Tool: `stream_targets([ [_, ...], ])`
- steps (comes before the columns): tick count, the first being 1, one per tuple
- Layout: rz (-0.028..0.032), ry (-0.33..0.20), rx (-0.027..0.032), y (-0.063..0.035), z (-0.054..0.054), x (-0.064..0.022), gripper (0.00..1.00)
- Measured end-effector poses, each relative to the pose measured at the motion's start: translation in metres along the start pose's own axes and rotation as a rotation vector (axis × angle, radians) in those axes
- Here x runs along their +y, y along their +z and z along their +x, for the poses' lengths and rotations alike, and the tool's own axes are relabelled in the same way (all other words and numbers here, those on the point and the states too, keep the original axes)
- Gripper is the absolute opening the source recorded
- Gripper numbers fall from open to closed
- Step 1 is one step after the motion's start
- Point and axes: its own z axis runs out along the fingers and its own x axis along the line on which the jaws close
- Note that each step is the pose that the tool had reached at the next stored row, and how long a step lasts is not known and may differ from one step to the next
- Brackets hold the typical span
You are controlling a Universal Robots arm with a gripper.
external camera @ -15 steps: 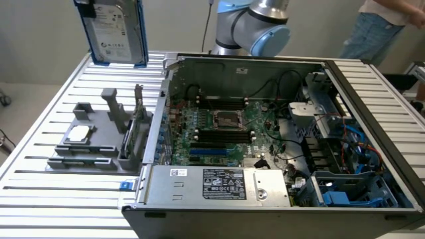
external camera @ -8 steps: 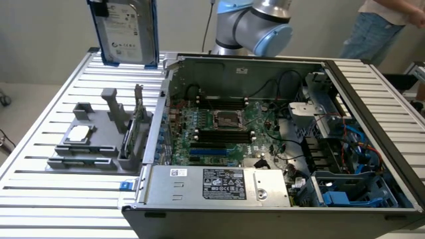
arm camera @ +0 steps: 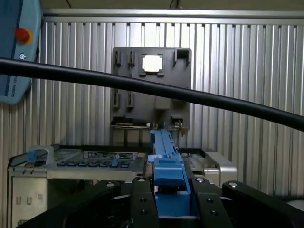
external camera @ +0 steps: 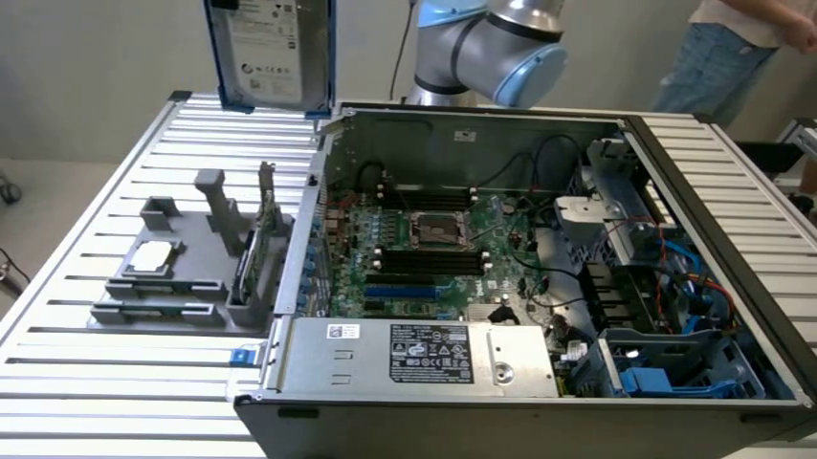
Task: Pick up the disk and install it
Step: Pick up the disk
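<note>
The disk [external camera: 272, 53], a silver hard drive with a white label in a blue carrier, hangs upright high above the table's far corner at the exterior view's left, beside the open computer case [external camera: 485, 120]. In the wrist view my gripper [arm camera: 172, 190] is shut on it. The black fingers [arm camera: 142, 204] press both sides of the blue carrier [arm camera: 166, 161], which I see edge-on. The arm's elbow [external camera: 498, 38] sits behind the case.
A grey fixture [external camera: 179, 268] on the slatted table [external camera: 77, 382] holds a small square chip [external camera: 151, 254]. The case holds a motherboard [external camera: 434, 239], a grey box with sticker [external camera: 415, 359] and blue drive bays [external camera: 676, 368]. A person [external camera: 728, 48] stands far right. A black cable [arm camera: 156, 90] crosses the wrist view.
</note>
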Motion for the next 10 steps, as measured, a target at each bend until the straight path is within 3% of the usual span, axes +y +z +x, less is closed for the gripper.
stream_targets([
  [10, -0.0114, 0.0, -0.0001, -0.0333, 0.013, -0.0426, 0.33],
])
